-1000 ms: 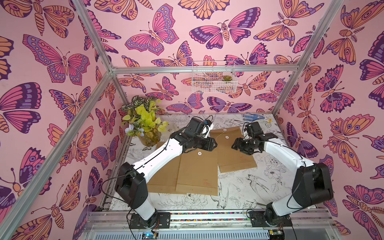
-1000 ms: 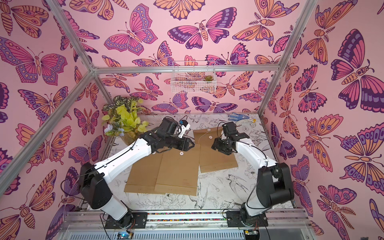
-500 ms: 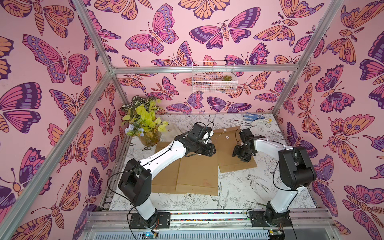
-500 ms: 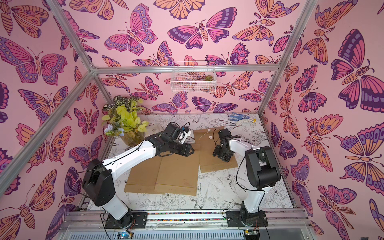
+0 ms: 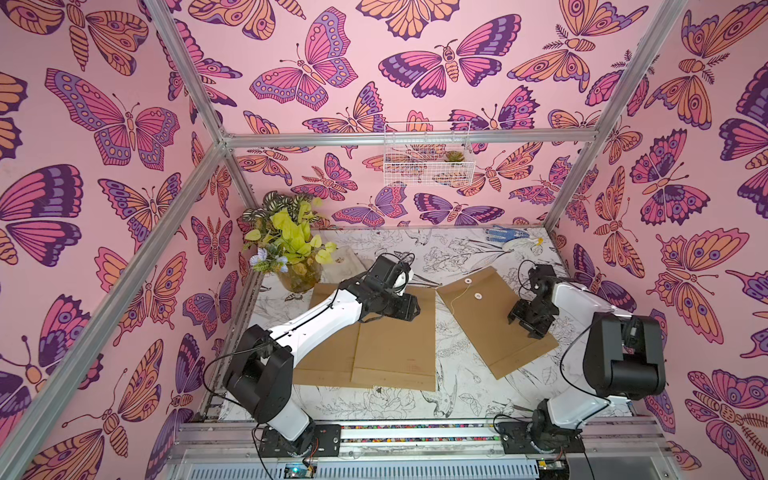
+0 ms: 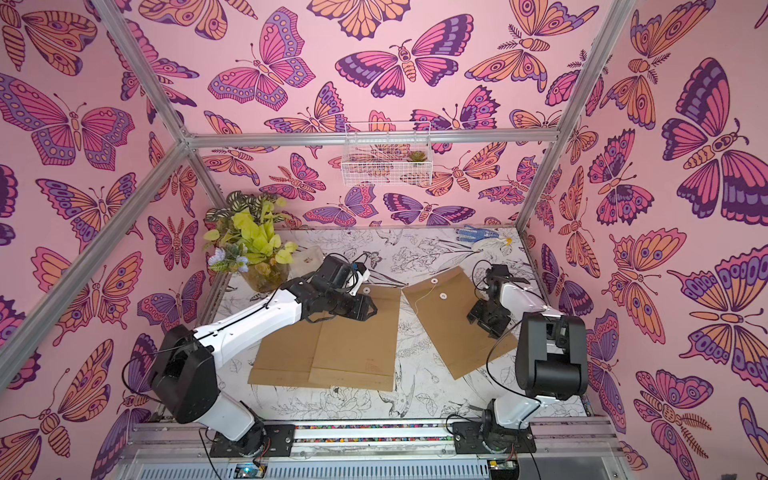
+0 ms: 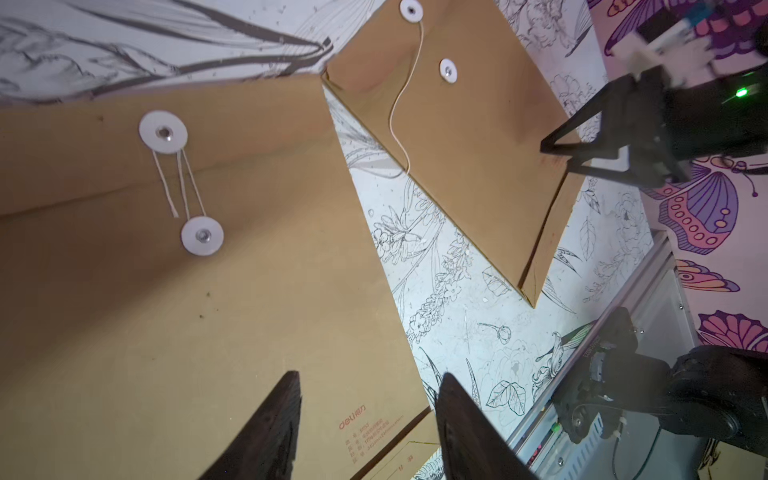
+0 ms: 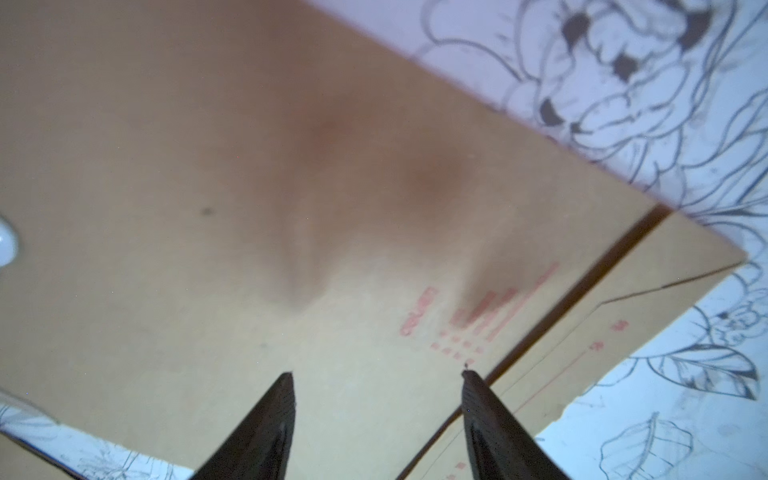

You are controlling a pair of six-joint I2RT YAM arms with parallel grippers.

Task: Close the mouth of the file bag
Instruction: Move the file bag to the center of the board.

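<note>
Bare table (image 5: 455, 357) between envelope stack (image 5: 390, 353) and file bag (image 5: 490, 320); plant (image 5: 286, 237) far-left

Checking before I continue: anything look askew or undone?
Yes: the right file bag lies skewed, and its string trails loose to its edge, not wound round the second disc as on the left bag.

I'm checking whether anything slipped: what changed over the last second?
The right gripper drew back toward its base, jaws open, and the right file bag slid nearer the robot and turned. The left gripper, jaws open, eased slightly back. The left file bags and plant stayed put.
</note>
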